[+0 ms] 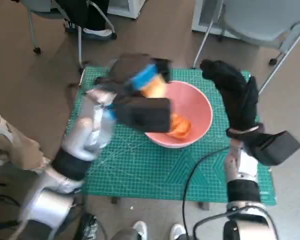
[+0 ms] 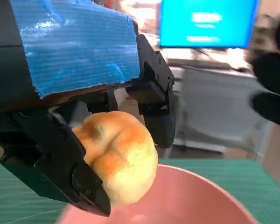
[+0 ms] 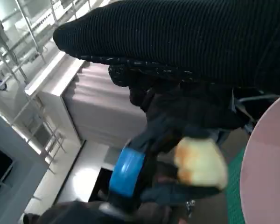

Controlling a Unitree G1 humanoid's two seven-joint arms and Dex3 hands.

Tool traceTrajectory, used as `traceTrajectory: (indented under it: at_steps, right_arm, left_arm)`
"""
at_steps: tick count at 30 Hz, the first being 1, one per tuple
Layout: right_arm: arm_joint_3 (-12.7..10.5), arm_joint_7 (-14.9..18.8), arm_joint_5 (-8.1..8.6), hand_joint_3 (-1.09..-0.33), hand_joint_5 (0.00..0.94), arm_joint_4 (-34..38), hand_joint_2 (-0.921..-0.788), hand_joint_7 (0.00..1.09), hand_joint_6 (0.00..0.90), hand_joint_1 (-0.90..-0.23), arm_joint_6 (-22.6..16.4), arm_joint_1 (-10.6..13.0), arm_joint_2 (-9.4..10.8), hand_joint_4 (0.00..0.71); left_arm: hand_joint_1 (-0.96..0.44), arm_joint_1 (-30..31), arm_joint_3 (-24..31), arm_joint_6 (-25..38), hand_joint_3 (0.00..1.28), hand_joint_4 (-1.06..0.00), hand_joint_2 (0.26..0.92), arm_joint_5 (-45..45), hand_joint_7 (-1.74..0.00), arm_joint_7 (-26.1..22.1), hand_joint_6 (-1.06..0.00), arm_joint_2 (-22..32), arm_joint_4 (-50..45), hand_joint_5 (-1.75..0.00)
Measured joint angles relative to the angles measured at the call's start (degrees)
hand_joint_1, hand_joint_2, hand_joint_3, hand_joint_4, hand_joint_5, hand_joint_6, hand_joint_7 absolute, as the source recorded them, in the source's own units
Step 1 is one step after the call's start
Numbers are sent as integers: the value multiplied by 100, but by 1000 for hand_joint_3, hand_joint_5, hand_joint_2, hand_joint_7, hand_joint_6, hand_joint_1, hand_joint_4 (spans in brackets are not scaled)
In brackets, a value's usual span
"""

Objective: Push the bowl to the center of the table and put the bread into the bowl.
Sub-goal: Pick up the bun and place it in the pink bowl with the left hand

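Bread [image 2: 119, 156] held by left hand [image 1: 137, 75], seemingly over bowl [image 1: 200, 107].

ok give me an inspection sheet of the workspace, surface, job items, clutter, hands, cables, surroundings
Surface: green cutting mat covering the small table.
Job's things: pink bowl on the mat, roughly mid-table; bread held above the bowl's rim, not yet inside. An orange thing already lies in the bowl; what it is cannot be told.
Clutter: nothing seen on the mat besides the bowl.
Hands: left hand grips the bread over the bowl; right hand is raised beside the bowl's far right rim and seems to hold nothing.
Cables: a black cable crosses the mat's near edge toward the right arm.
Surroundings: chair legs and a person's shoes beyond the table; brown floor.
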Motion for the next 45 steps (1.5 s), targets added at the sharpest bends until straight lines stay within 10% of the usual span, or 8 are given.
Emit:
traceTrajectory:
  at_steps: [20,24,27,30,36,45]
  right_arm:
    - [-58,-170,-19,-812,1,-235,-921,522,1,-669,14,136,-33,179]
    - [-44,-219,-49,-812,1,-256,-921,521,2,-670,15,137,-33,179]
    - [-33,-247,-55,-812,1,-256,-921,521,2,-671,15,138,-32,179]
    - [-21,-264,-57,-812,1,-256,-921,520,3,-671,15,138,-33,179]
    - [14,-286,-61,-812,1,-254,-921,519,3,-671,15,138,-33,179]
    - [34,-285,-54,-813,2,-254,-921,519,3,-671,15,138,-36,183]
  left_arm:
    - [2,-335,-32,-484,61,-683,917,-35,-979,162,-684,-219,1381,-1304]
    - [177,-361,-21,-486,112,-636,920,-120,-735,122,-521,-253,1449,-1322]
    - [32,-367,-9,-477,121,-276,839,-250,-300,-145,-251,-252,1439,-494]
    - [-158,-396,-14,-359,91,-90,762,-409,-123,-773,-126,-235,1426,-161]
    - [-408,-571,-21,-263,57,-9,727,-590,-31,-1684,-51,-196,1624,-16]
    - [-475,-606,-1,-328,36,1,734,-677,-13,-1672,-32,-174,1644,0]
